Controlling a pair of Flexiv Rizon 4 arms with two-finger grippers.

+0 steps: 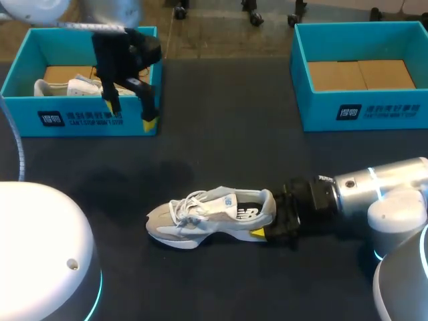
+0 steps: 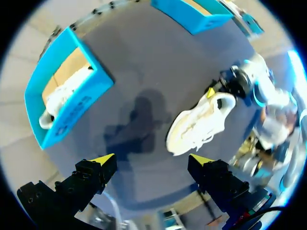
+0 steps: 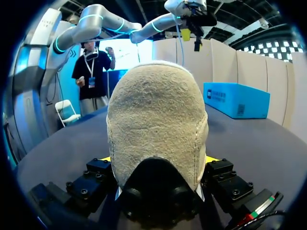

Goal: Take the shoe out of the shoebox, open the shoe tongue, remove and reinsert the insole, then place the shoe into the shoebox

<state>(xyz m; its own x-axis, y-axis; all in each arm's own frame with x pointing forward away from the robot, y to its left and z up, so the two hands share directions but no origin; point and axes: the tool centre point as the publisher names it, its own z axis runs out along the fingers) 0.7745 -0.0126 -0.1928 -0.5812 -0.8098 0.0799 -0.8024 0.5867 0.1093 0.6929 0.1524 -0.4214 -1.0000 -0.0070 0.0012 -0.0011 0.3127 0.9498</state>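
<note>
A grey and white sneaker (image 1: 210,215) stands upright on the dark table, toe pointing left. My right gripper (image 1: 266,219) is at its heel. In the right wrist view the heel (image 3: 157,120) fills the gap between the fingers, and both touch its sides, so the right gripper (image 3: 158,160) is shut on the shoe. My left gripper (image 1: 132,115) hangs open and holds nothing, high above the table in front of the left shoebox (image 1: 80,119). In the left wrist view the sneaker (image 2: 199,122) lies far ahead of the open left gripper (image 2: 152,160).
A second white shoe (image 1: 63,87) lies in the left blue shoebox. The right blue shoebox (image 1: 361,110) at the back right shows only its cardboard floor. Dark table top stretches between the two boxes and in front of the sneaker.
</note>
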